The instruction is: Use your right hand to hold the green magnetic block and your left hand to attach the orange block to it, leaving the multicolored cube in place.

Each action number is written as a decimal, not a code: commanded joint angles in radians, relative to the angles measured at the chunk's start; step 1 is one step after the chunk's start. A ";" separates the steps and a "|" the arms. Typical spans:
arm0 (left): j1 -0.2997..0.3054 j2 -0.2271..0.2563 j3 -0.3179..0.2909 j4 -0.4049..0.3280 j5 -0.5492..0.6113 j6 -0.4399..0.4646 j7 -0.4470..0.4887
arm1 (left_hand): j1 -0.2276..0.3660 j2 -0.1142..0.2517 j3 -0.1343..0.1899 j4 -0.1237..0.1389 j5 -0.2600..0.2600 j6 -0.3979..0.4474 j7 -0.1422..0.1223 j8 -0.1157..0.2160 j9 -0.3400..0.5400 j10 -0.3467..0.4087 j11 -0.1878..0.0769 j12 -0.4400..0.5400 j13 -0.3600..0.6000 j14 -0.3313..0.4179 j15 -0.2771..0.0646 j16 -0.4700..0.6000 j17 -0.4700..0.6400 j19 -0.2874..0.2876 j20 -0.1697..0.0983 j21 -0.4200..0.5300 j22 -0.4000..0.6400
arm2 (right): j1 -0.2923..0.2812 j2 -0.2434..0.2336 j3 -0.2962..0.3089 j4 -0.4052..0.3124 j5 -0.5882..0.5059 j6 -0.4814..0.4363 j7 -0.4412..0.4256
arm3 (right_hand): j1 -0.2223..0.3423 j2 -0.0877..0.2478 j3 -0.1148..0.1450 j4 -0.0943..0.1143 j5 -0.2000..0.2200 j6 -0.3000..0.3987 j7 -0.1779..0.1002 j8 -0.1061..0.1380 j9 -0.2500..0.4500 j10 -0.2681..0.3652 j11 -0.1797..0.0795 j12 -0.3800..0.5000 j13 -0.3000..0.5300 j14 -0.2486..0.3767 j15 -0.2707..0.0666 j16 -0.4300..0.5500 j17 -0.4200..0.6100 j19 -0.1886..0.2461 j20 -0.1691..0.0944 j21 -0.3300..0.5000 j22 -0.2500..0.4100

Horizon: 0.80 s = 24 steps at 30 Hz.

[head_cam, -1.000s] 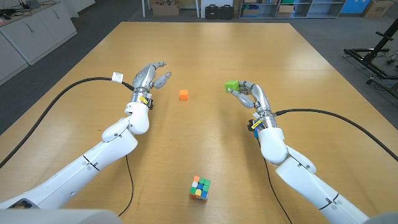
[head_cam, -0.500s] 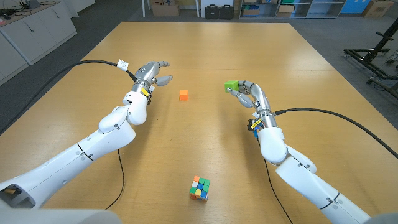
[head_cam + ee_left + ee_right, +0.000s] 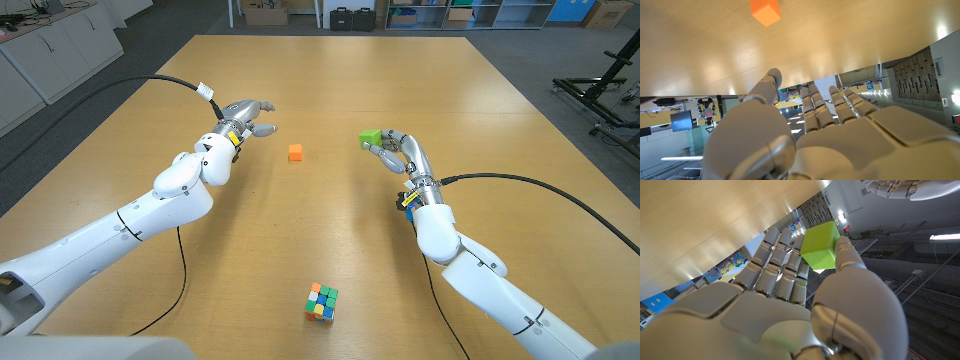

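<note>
My right hand (image 3: 397, 151) pinches the green block (image 3: 371, 137) between thumb and fingers, lifted above the table right of centre; the right wrist view shows the green block (image 3: 820, 245) at the tips of my right hand (image 3: 790, 295). The small orange block (image 3: 295, 152) lies on the table left of centre. My left hand (image 3: 247, 117) hovers to its left and slightly farther back, fingers apart, holding nothing. In the left wrist view the orange block (image 3: 765, 10) lies beyond the spread fingers of my left hand (image 3: 810, 135). The multicolored cube (image 3: 321, 301) sits near the front edge.
The wooden table (image 3: 330, 90) stretches bare behind the blocks. Black cables (image 3: 520, 185) trail from both arms across the table sides. Boxes and cases (image 3: 355, 17) stand on the floor beyond the far edge.
My left arm has swung farther back and slightly right, bringing the hand nearer the orange block. The right hand with the green block has barely moved.
</note>
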 commanded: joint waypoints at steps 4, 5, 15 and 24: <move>-0.110 0.009 0.077 0.055 0.044 -0.020 -0.165 | 0.045 0.000 -0.013 0.003 -0.004 -0.056 -0.007 -0.018 0.003 -0.056 -0.005 -0.011 0.008 -0.046 -0.125 -0.002 0.001 -0.024 0.004 0.004 0.004 | 0.019 -0.002 -0.013 0.016 0.010 0.000 -0.003 | 0.053 0.062 0.013 0.017 0.001 0.127 -0.118 0.002 0.004 0.104 -0.099 0.007 0.007 0.005 -0.084 -0.005 0.005 -0.005 -0.075 0.010 0.001; -0.119 0.008 0.084 0.061 0.051 -0.023 -0.175 | 0.046 0.000 -0.014 0.003 -0.004 -0.059 -0.007 -0.019 0.003 -0.060 -0.004 -0.011 0.008 -0.052 -0.124 -0.003 0.001 -0.026 0.005 0.004 0.004 | 0.019 -0.002 -0.013 0.015 0.008 -0.002 -0.005 | 0.053 0.062 0.013 0.017 0.001 0.127 -0.118 0.002 0.004 0.103 -0.100 0.006 0.007 0.005 -0.084 -0.005 0.005 -0.006 -0.075 0.010 0.001; -0.187 -0.012 0.134 0.114 0.087 -0.075 -0.278 | 0.057 -0.001 -0.028 0.006 -0.006 -0.101 -0.001 -0.030 0.005 -0.095 0.010 -0.012 0.010 -0.079 -0.111 -0.003 0.001 -0.045 0.009 0.003 0.003 | 0.014 -0.012 -0.008 0.006 0.011 -0.011 -0.009 | 0.054 0.062 0.013 0.017 0.000 0.126 -0.118 0.001 0.004 0.102 -0.098 0.005 0.010 0.004 -0.084 -0.007 0.005 -0.008 -0.075 0.012 0.001; -0.207 -0.032 0.149 0.138 0.108 -0.087 -0.331 | 0.057 -0.003 -0.039 0.009 -0.008 -0.126 0.009 -0.037 0.005 -0.118 0.023 -0.014 0.011 -0.094 -0.104 -0.002 0.002 -0.056 0.011 0.002 0.003 | 0.014 -0.021 -0.006 0.001 0.016 -0.013 -0.005 | 0.054 0.061 0.012 0.017 0.000 0.125 -0.119 0.000 0.004 0.103 -0.100 0.005 0.012 0.002 -0.081 -0.008 0.006 -0.009 -0.075 0.014 0.001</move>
